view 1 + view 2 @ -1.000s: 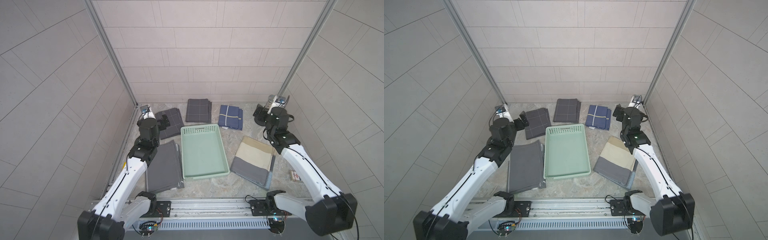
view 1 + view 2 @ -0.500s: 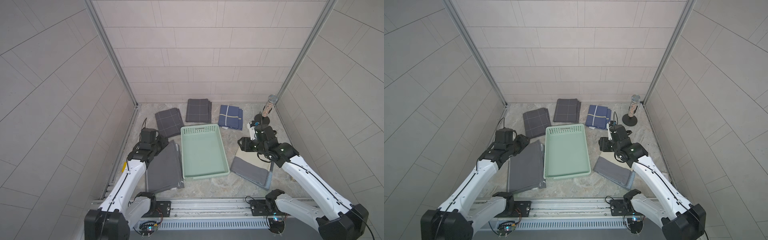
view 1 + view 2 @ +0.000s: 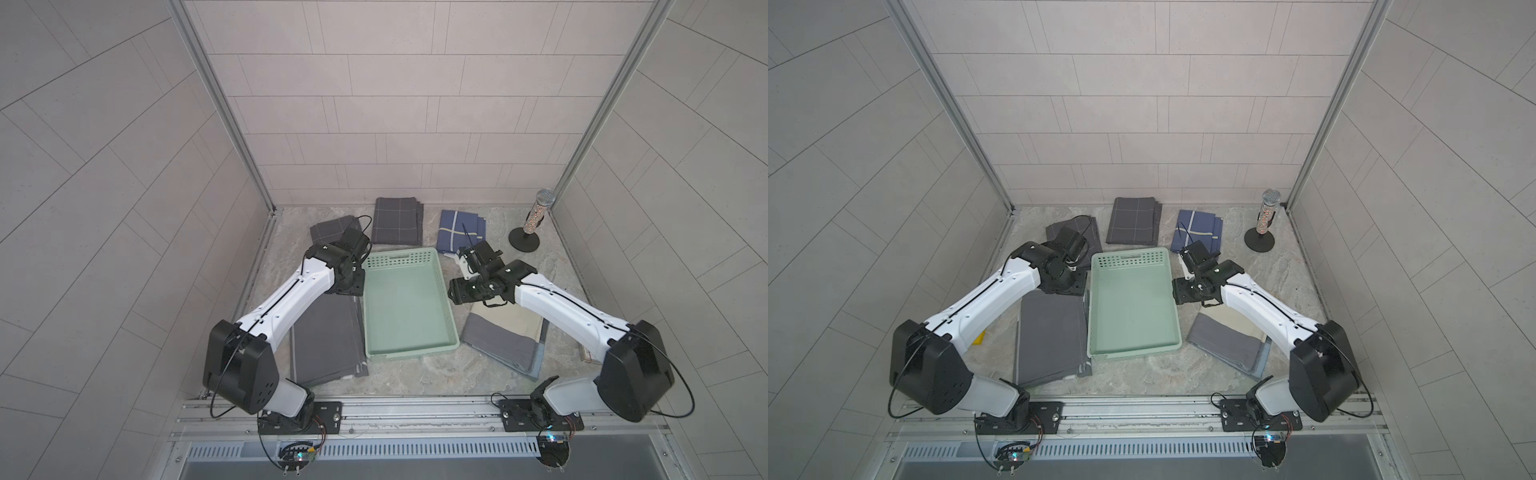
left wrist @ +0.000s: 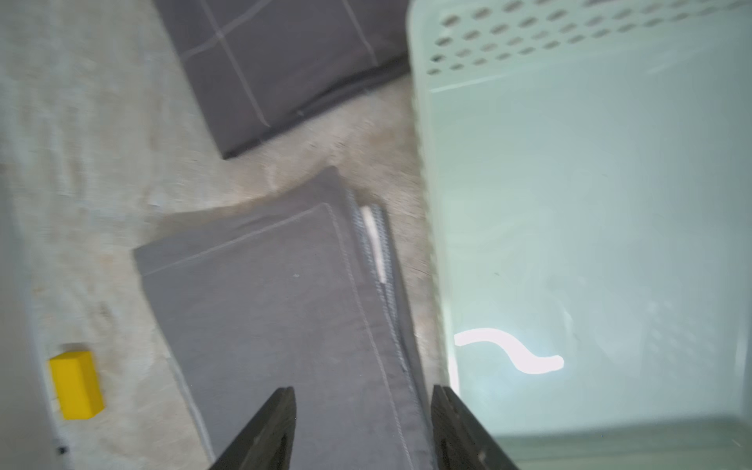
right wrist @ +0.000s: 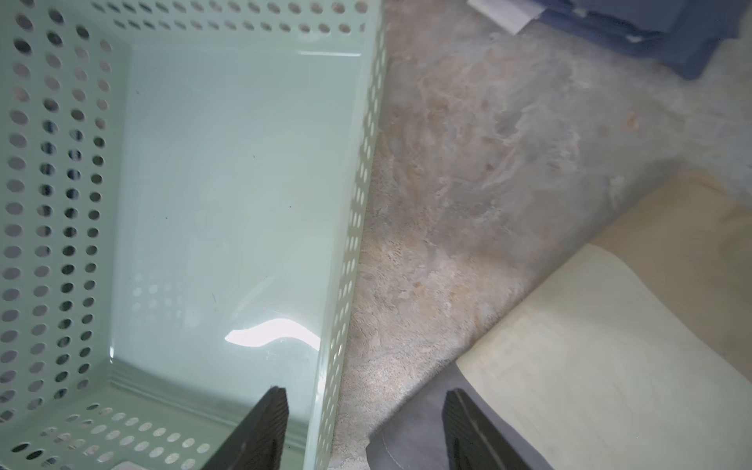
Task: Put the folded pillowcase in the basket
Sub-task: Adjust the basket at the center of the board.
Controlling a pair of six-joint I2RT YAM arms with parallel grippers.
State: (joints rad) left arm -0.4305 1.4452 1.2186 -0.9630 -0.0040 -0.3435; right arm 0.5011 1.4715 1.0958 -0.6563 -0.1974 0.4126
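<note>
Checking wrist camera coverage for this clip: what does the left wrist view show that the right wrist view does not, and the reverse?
Only the left wrist view: a yellow block, a plain grey folded cloth and a dark checked cloth. Only the right wrist view: a cream-and-grey folded cloth and the corner of a navy cloth. Both: the mint-green basket and the marbled tabletop.

Basket (image 3: 405, 307) between left cloth (image 3: 326, 340) and right cloth (image 3: 505, 336), left perhaps touching
</note>
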